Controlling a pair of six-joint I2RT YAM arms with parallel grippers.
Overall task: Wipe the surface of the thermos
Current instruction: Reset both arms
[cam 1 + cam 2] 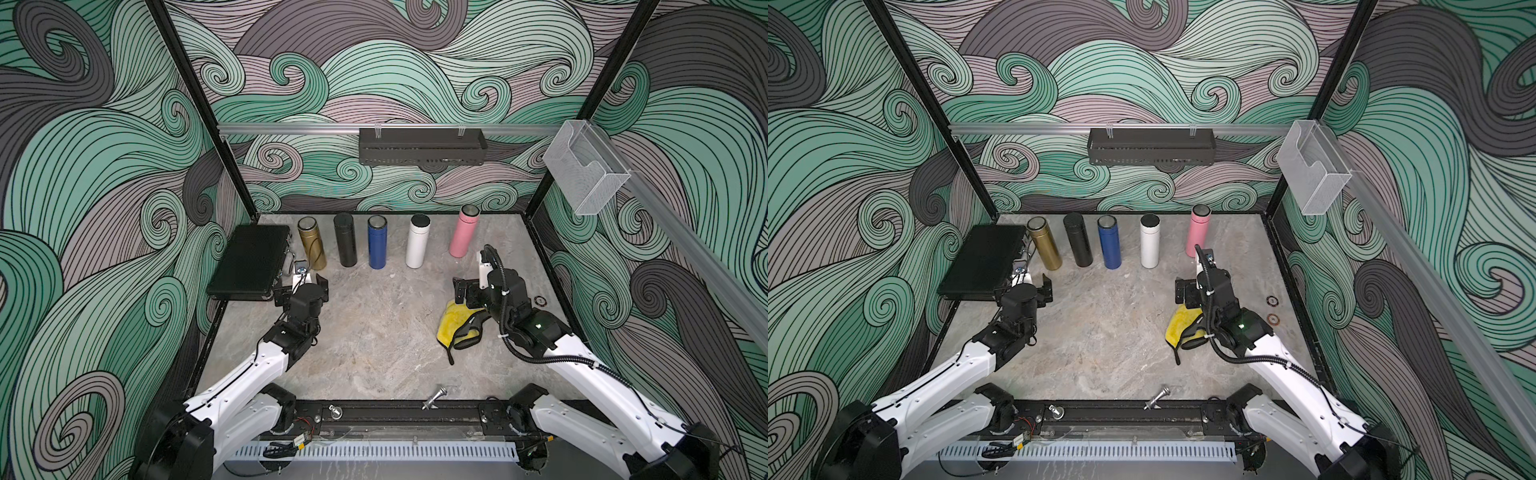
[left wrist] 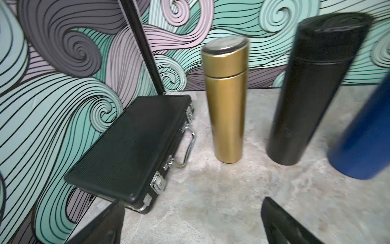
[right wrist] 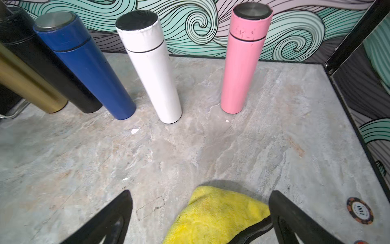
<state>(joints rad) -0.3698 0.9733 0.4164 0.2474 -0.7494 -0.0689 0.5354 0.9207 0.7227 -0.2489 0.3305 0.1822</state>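
A closed black case (image 1: pixel 249 262) lies flat at the left rear of the stone-patterned table (image 1: pixel 374 353), latches and handle facing inward. Two poker chips (image 1: pixel 1272 300) sit near the right edge. A black rack (image 1: pixel 422 146) and a clear holder (image 1: pixel 582 170) hang on the wall rails. A metal bolt (image 1: pixel 434 398) lies at the front edge.

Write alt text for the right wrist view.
Yellow cloth on the table between the open fingers of the right gripper. Lined up behind: a pink thermos, white thermos, blue thermos, black thermos and gold thermos. A poker chip lies nearby.

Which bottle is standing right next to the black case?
The gold thermos, at the row's end beside the black case. The black thermos, blue thermos, white thermos and pink thermos stand farther along.
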